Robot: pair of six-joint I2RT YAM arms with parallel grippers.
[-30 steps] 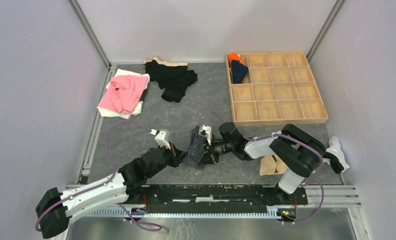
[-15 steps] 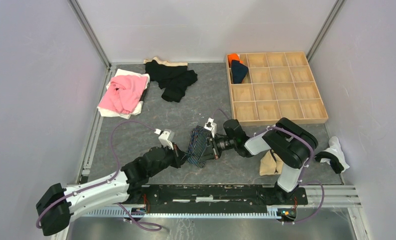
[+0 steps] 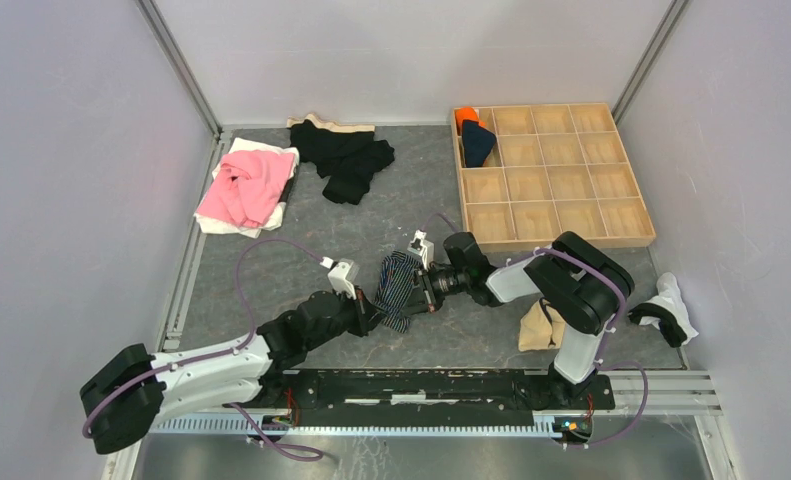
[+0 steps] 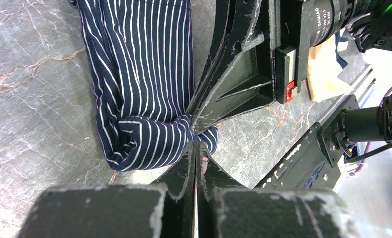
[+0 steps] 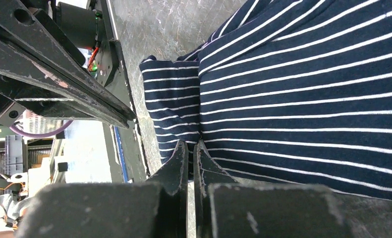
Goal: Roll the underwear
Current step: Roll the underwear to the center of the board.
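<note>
The navy striped underwear (image 3: 395, 287) lies bunched on the grey table between both arms, seen close in the left wrist view (image 4: 139, 74) and the right wrist view (image 5: 303, 89). My left gripper (image 3: 375, 308) (image 4: 196, 143) is shut on nothing, just beside the near rolled end of it. My right gripper (image 3: 417, 290) (image 5: 190, 145) is shut on the same striped cloth from the other side, its black fingers (image 4: 233, 74) close to those of the left gripper. Another underwear, white with black trim (image 3: 669, 308), lies at the far right, away from both grippers.
A wooden compartment tray (image 3: 561, 243) stands at the back right with orange and navy rolls (image 3: 474, 135) in its corner cells. A pink garment (image 3: 246, 185) and black garments (image 3: 349, 155) lie at the back left. A tan cloth (image 3: 539, 326) lies by the right arm's base.
The left arm has reached further forward and right. The right arm has folded back, its gripper shifting slightly away. The striped underwear between them has bunched shorter.
</note>
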